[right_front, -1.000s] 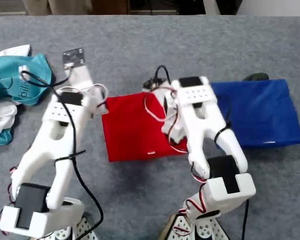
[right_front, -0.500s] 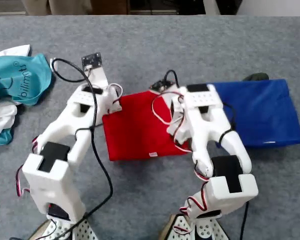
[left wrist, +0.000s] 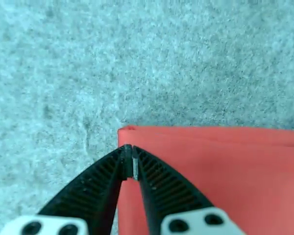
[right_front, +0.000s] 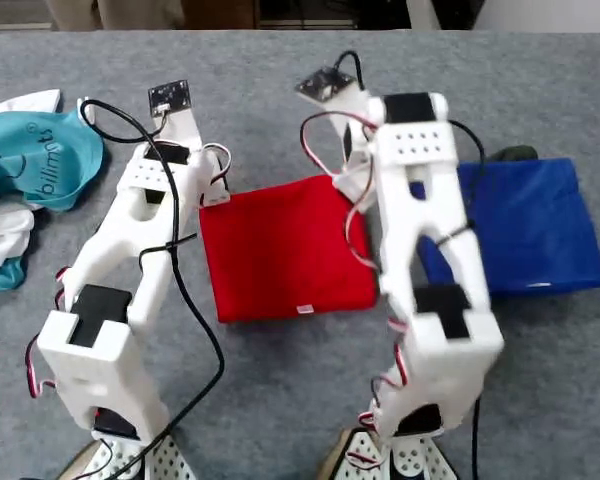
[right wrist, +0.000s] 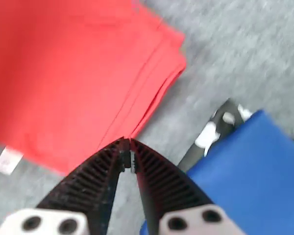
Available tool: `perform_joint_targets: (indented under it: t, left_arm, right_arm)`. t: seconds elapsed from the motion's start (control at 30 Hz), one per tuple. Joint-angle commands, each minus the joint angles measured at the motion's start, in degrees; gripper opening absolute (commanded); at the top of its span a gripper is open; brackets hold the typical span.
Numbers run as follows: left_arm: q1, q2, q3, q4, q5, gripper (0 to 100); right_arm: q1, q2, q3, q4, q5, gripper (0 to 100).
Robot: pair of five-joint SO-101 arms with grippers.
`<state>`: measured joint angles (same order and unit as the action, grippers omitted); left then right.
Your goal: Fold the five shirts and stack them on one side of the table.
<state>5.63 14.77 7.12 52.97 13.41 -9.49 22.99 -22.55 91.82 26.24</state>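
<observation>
A folded red shirt (right_front: 280,250) lies flat in the middle of the grey table. My left gripper (right_front: 215,192) is at its far left corner; in the left wrist view the left gripper (left wrist: 129,161) is shut, its tips right over the edge of the red shirt (left wrist: 210,161). My right gripper (right_front: 352,185) is at the shirt's far right corner. In the right wrist view the right gripper (right wrist: 127,155) is shut and hangs above the layered edge of the red shirt (right wrist: 63,83). A folded blue shirt (right_front: 525,225) lies to the right.
At the left edge sits a heap of unfolded shirts, a teal one (right_front: 35,150) and white ones (right_front: 2,235). A dark cloth (right_front: 510,153) peeks out behind the blue shirt (right wrist: 240,166). Bare table lies at the far side and in front of the red shirt.
The right arm has swung toward the far side and its gripper now stands off the red shirt. The left arm has shifted so its gripper sits at the far left corner. The shirt lies flatter.
</observation>
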Motion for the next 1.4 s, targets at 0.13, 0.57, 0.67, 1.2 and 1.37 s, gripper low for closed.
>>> perform_joint_targets:
  t: [0.13,0.57,0.67,1.2,1.37]
  left_arm:
    - [-0.62,-3.03,4.57,-4.48,-0.35,2]
    - [-5.19,-3.03,10.46,-11.69,-0.44,2]
    - [-5.27,-3.12,10.46,-11.69,-0.44,2]
    - [-12.66,-24.22,23.03,-6.68,-10.99,2]
    - [-14.68,-38.55,39.56,-15.56,-12.13,2]
  right_arm:
    - [1.19,26.07,-28.09,0.53,-3.87,0.5]
    - [2.68,44.53,-61.23,10.55,-4.57,0.5]
    - [3.03,41.63,-61.14,10.64,-4.66,0.5]
    - [7.52,-10.07,-2.68,10.64,-4.31,0.5]
    - [7.52,-26.51,17.63,10.55,-4.31,0.5]
